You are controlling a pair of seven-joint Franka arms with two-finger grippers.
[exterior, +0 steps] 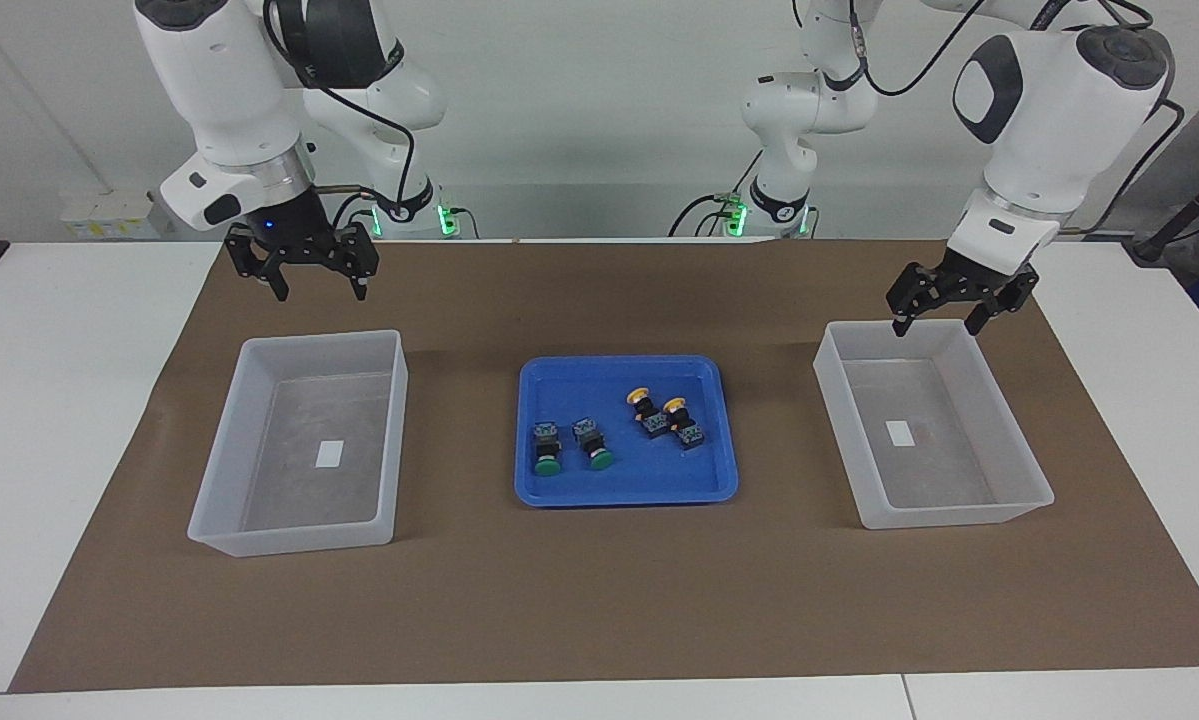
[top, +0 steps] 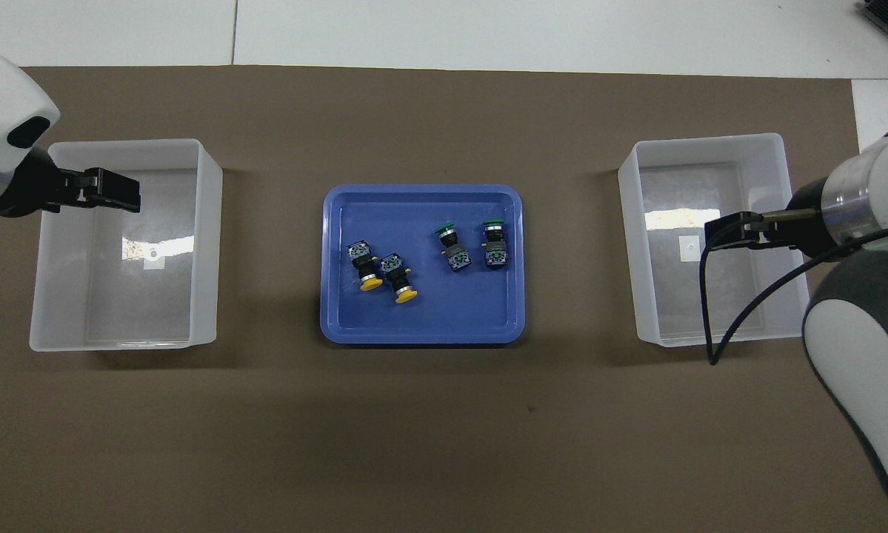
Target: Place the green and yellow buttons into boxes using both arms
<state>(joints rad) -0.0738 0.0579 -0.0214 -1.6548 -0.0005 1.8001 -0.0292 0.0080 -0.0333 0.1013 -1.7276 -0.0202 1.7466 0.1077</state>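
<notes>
Two green buttons (exterior: 546, 447) (exterior: 593, 444) and two yellow buttons (exterior: 647, 410) (exterior: 681, 422) lie in a shallow blue tray (exterior: 624, 495) at mid-table. In the overhead view the green ones (top: 451, 244) (top: 494, 243) and the yellow ones (top: 366, 268) (top: 399, 280) lie in the same tray (top: 421, 337). One empty box (exterior: 299, 540) (top: 636, 259) stands toward the right arm's end, the other (exterior: 949, 515) (top: 205, 252) toward the left arm's end. My right gripper (exterior: 321, 288) (top: 721, 233) is open and empty, raised over its box. My left gripper (exterior: 935, 326) (top: 121, 198) is open and empty, over its box.
A brown mat (exterior: 599, 600) covers the table's middle, and the boxes and tray stand on it. White tabletop (exterior: 59, 400) shows at both ends. A black cable (top: 706, 311) hangs from the right arm's wrist over its box.
</notes>
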